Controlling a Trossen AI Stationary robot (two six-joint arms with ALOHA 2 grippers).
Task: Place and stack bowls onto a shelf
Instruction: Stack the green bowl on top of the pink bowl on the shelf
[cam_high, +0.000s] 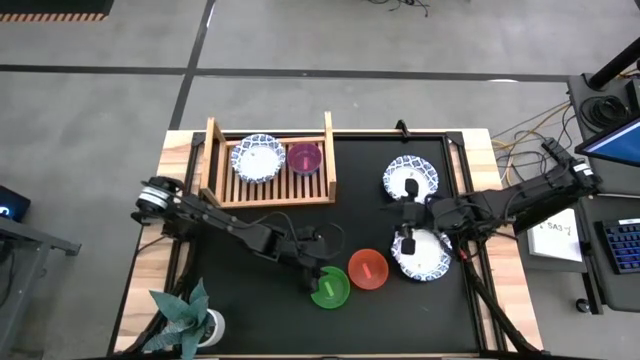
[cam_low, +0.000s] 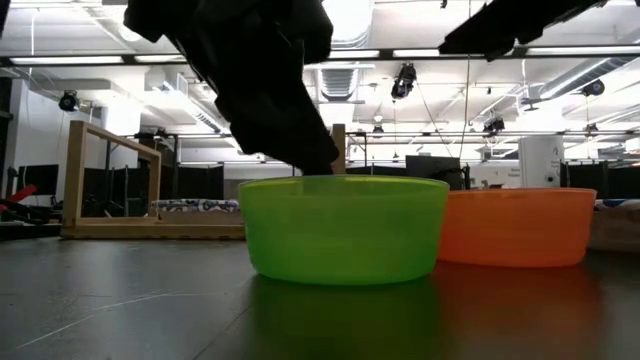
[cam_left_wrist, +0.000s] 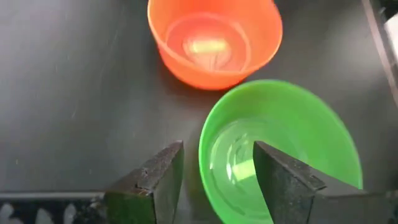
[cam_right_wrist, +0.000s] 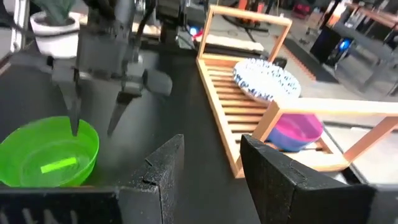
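- Two bowls already sit on the shelf (cam_high: 224, 160) in the upper left of the high view: a white bowl with a blue patterned rim (cam_high: 257, 158) and, just beside it, a magenta bowl (cam_high: 304, 157)
- Four bowls remain on the black mat (cam_high: 250, 265): the green bowl (cam_high: 330, 289) and red bowl (cam_high: 368, 269) near each other at lower centre, two more patterned white bowls (cam_high: 410, 177) (cam_high: 424, 253) toward the right
- Left gripper (cam_left_wrist: 212, 167) has its fingers apart, straddling the near rim of the green bowl, one finger inside the wall and one outside, not yet closed on it
- Right gripper (cam_right_wrist: 208, 160) hovers between the two white bowls on the right, fingers apart, holding nothing
- Green bowl looks like thin, translucent plastic: smooth, glossy, round, with a straight upright wall, so probably light, fairly stiff and slippery
- Best hold is a pinch on the rim wall, where the fingers already stand; a light bowl may tilt or slide when squeezed
- Shelf is pale slatted wood with raised rails and corner posts, so the bowl must clear the rail on the way in
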